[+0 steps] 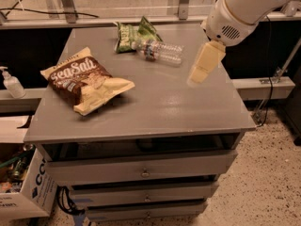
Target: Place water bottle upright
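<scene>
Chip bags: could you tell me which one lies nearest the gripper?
The green bag at the back, beside the lying water bottle; the brown Sea Salt bag lies farther off. The gripper hovers right of the bottle.

Your grey table [160,105] carries three things: a brown bag [82,81] at its left, a green bag [134,32] by the far edge, and the bottle [160,52] on its side against the green bag. The gripper [196,75] hangs over the right part, near the bottle.
</scene>
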